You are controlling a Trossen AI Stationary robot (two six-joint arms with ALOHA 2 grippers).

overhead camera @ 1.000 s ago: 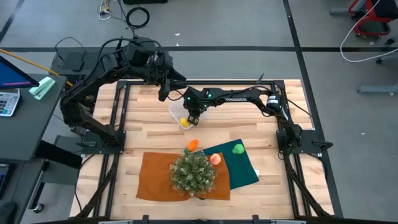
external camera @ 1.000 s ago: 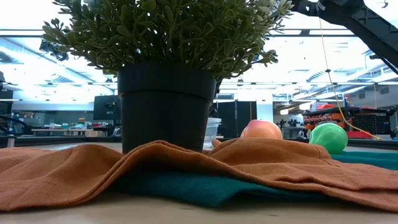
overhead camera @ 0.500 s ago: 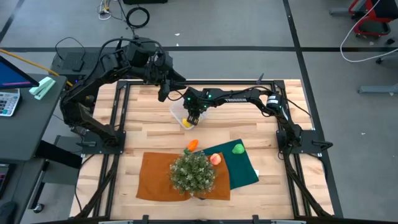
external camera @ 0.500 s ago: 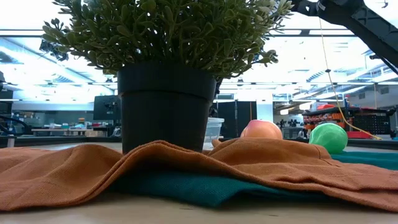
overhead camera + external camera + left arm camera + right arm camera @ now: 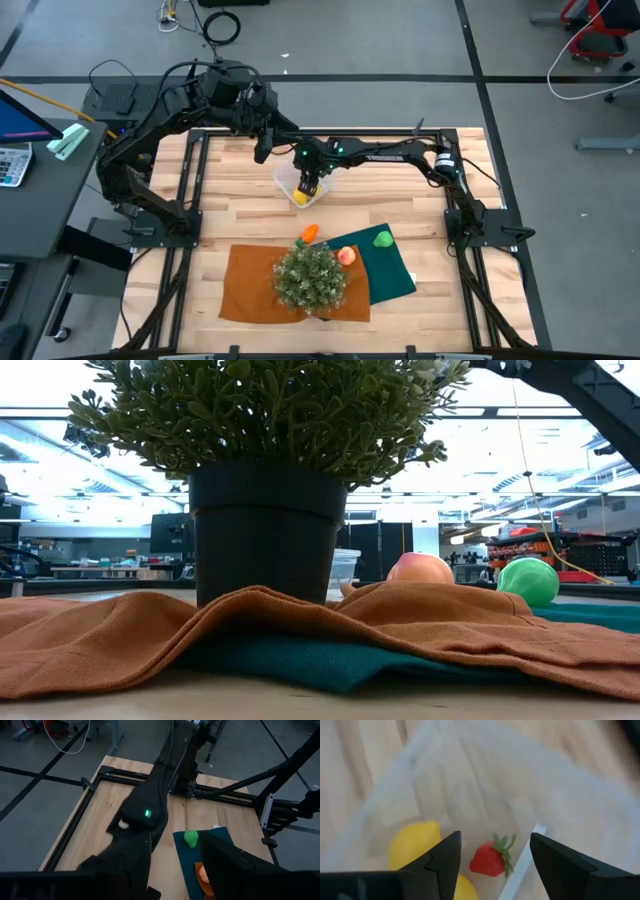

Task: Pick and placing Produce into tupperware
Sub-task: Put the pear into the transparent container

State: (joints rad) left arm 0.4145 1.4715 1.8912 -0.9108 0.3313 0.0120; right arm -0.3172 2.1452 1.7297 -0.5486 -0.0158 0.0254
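The clear tupperware (image 5: pixel 290 183) stands on the wooden table behind the plant. Two yellow pieces (image 5: pixel 414 845) and a red strawberry (image 5: pixel 490 860) lie inside it. My right gripper (image 5: pixel 496 840) hovers open just above them, pointing steeply down, with the strawberry showing below the gap between its fingers. An orange piece (image 5: pixel 311 232) lies on the table. A peach-pink piece (image 5: pixel 346 255) and a green one (image 5: pixel 382 238) rest on the cloths. My left gripper (image 5: pixel 263 150) hangs raised and open at the far left of the tupperware.
A bushy potted plant (image 5: pixel 310 277) stands near the front on an orange cloth (image 5: pixel 250 287), which overlaps a dark green cloth (image 5: pixel 393 268). Black frame rails run along the table's edges (image 5: pixel 190 180). Bare wood lies left and right of the tupperware.
My right gripper has risen a little above the tupperware. The produce on the cloths and the left arm have kept still.
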